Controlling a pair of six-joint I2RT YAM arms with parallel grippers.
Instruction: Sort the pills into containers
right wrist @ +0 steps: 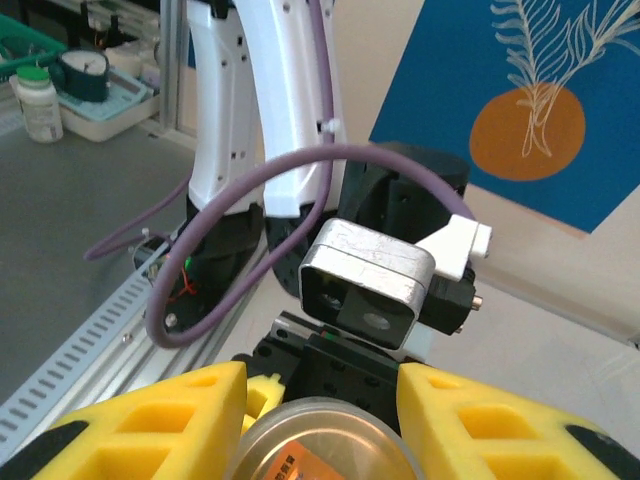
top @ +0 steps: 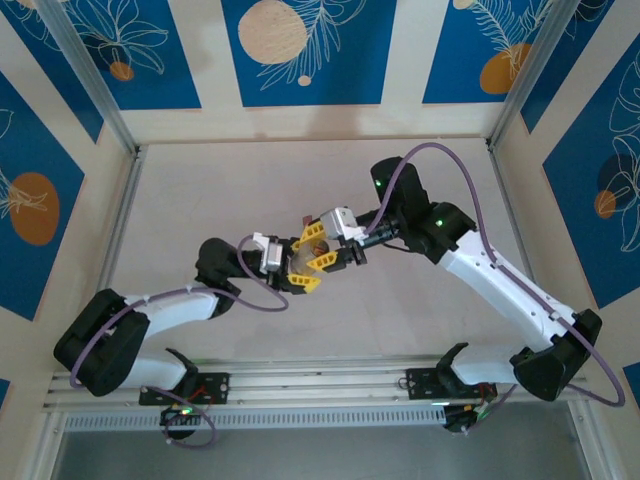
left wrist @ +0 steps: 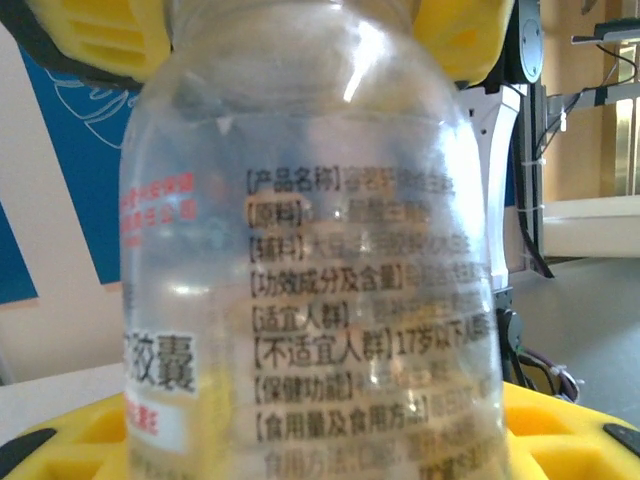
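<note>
Blue leaf-print panels (top: 310, 50) ring the pale surface (top: 200, 200); at its middle I see the left jaws (left wrist: 310, 445) pinching a clear bottle (left wrist: 310, 250) printed with black and red characters; the right jaws (right wrist: 322, 405) pinch its gold cap (right wrist: 320, 445); a tiny dark red speck, possibly the two-cell box (top: 303, 218), shows just beyond both jaws, outside their grip.

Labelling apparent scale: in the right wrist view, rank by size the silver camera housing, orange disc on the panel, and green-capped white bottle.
1. silver camera housing, narrowly.
2. orange disc.
3. green-capped white bottle, smallest here, but far from the camera.
</note>
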